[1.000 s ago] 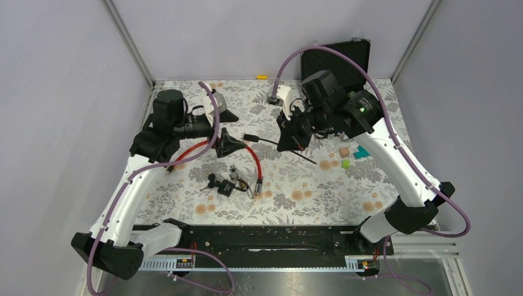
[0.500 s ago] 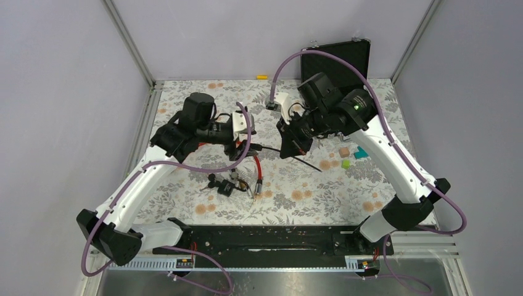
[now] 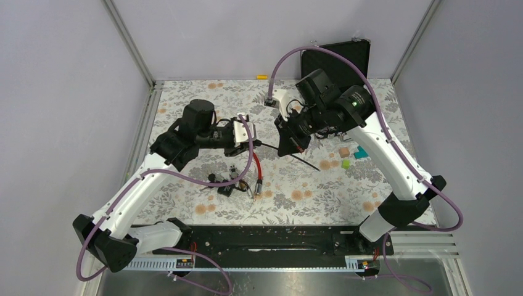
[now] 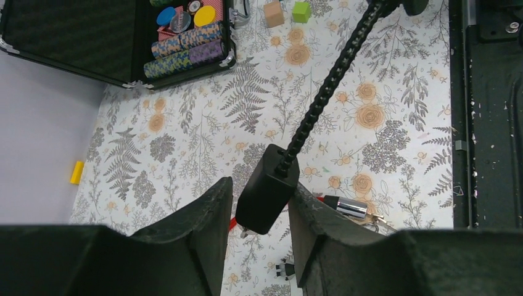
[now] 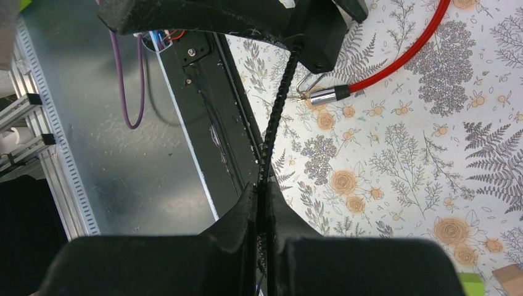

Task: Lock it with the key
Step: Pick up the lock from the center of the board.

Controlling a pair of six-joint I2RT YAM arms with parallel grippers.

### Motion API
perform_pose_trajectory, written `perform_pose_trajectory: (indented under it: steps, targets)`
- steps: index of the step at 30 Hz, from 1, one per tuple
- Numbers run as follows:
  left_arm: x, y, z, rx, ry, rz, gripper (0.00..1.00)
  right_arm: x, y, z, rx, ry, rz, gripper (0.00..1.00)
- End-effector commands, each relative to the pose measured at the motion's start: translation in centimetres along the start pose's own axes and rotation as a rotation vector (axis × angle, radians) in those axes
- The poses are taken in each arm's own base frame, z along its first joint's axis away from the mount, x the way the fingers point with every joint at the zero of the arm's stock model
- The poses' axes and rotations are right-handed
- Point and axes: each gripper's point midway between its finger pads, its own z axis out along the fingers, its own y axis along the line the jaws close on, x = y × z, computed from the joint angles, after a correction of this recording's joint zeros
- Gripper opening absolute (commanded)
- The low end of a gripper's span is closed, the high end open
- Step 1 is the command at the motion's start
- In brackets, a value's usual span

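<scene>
A black cable (image 3: 296, 155) ends in a black lock body (image 4: 268, 188). My right gripper (image 5: 265, 203) is shut on the cable and holds it above the table. My left gripper (image 4: 259, 203) is astride the lock body with its jaws narrowed. The right finger (image 4: 314, 216) touches the block, while a gap remains at the left finger (image 4: 203, 209). A red cable (image 3: 256, 161) with a silver end (image 4: 348, 206) lies on the floral cloth below. A cluster of small keys and black parts (image 3: 227, 185) lies beside it.
An open black case (image 4: 123, 61) with poker chips stands at the back right. A brown block (image 3: 343, 151), a green one (image 3: 346, 164) and a teal one (image 3: 362, 152) lie at the right. A yellow piece (image 3: 262, 77) lies by the back wall.
My left arm has swung right from the back left to the lock body, and its jaws have narrowed round it. The right gripper has kept its hold on the cable.
</scene>
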Motion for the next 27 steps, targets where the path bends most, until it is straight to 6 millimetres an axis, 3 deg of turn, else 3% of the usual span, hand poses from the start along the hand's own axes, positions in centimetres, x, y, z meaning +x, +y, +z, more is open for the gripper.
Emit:
perform_pose_trajectory:
  steps: [1, 9, 16, 23, 27]
  targets:
    - [-2.0, 1.2, -0.5, -0.063, -0.066, 0.083, 0.39, -0.9, 1.3, -0.6, -0.044, -0.03, -0.002, 0.0]
    - [-2.8, 0.5, -0.7, -0.04, -0.107, 0.08, 0.45, -1.1, 1.3, -0.2, -0.06, -0.022, 0.01, 0.0]
    - [-3.1, -0.2, -0.6, 0.006, -0.111, 0.084, 0.3, -0.9, 1.3, -0.1, -0.069, -0.012, 0.013, 0.0]
    - [-3.2, -0.7, -0.7, 0.029, -0.117, 0.068, 0.0, -1.3, 1.1, -0.2, -0.048, -0.029, 0.019, 0.0]
    - [-3.7, -0.6, -0.8, 0.028, -0.128, 0.062, 0.0, -2.0, 0.2, -0.2, -0.008, -0.049, 0.039, 0.0]
